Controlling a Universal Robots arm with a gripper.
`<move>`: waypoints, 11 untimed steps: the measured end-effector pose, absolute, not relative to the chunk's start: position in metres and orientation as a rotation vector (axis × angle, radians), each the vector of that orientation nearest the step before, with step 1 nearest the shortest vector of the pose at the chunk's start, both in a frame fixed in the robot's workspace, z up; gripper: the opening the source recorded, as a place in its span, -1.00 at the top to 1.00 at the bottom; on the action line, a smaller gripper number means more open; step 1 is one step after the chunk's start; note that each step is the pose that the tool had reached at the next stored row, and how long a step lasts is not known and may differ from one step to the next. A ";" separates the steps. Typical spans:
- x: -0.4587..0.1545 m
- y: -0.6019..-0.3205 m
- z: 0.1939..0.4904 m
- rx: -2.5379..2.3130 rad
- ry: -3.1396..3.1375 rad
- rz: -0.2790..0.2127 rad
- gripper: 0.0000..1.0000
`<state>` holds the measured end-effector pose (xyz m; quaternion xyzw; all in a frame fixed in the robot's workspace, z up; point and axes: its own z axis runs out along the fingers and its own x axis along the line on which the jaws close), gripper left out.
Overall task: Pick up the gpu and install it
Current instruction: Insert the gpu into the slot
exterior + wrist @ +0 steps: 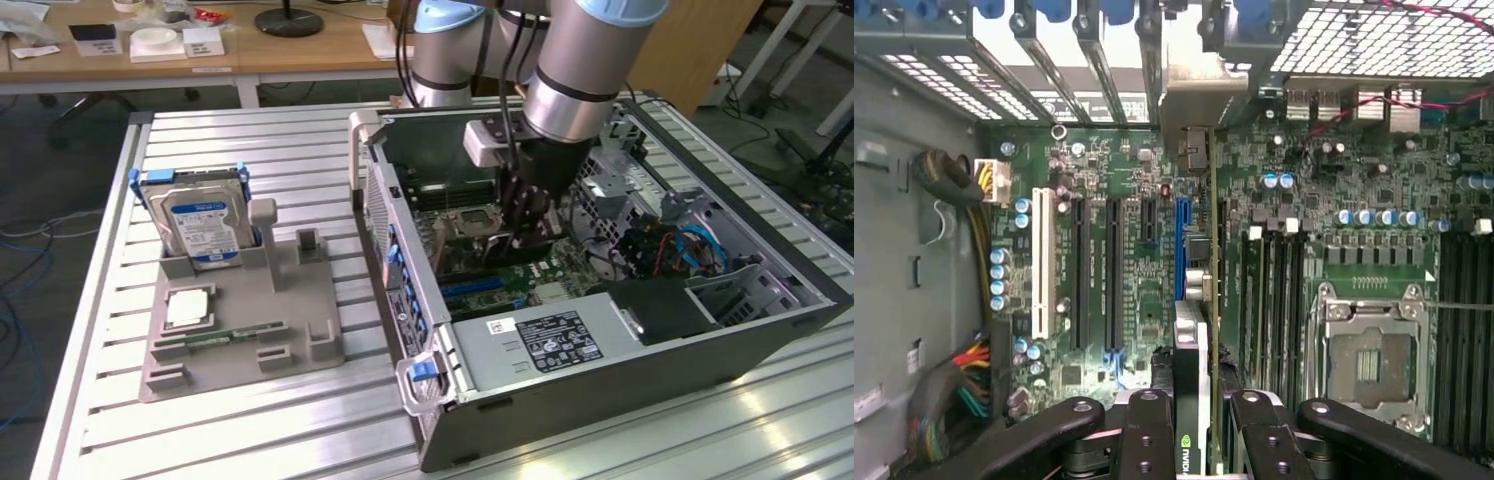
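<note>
Gripper (1194, 440) sits inside the open computer case (601, 340), clamped on the gpu (1192, 370), which you see edge-on between the fingers (1144, 440) in the wrist view. The card hangs over the motherboard (1124, 270), near the blue expansion slot (1180, 245), its metal end bracket (1199, 95) up against the case's rear slot openings. Whether the card edge has met the slot, I cannot tell.

Handling, by my reading: light, stiff card, thin and fragile at the contact edge, so you'd want to grip the flat faces mid-length, as now, never the connector edge. Smooth faces could slip under a skewed push.

On the aluminium table, toward its edge on the exterior view's left, the grey holder (240, 330) carries the hard drive (200, 225) upright and a memory stick (220, 338) standing on its long edge.
</note>
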<state>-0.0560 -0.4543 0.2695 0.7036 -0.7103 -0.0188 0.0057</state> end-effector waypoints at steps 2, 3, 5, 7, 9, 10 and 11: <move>-0.058 -0.454 0.266 2.203 -2.224 -0.058 0.47; -0.059 -0.454 0.265 2.203 -2.224 -0.058 0.47; -0.059 -0.454 0.263 2.204 -2.223 -0.058 0.47; -0.059 -0.454 0.263 2.204 -2.223 -0.057 0.47; -0.059 -0.455 0.263 2.204 -2.223 -0.058 0.47; -0.059 -0.455 0.263 2.205 -2.223 -0.058 0.47; -0.059 -0.455 0.263 2.205 -2.222 -0.058 0.47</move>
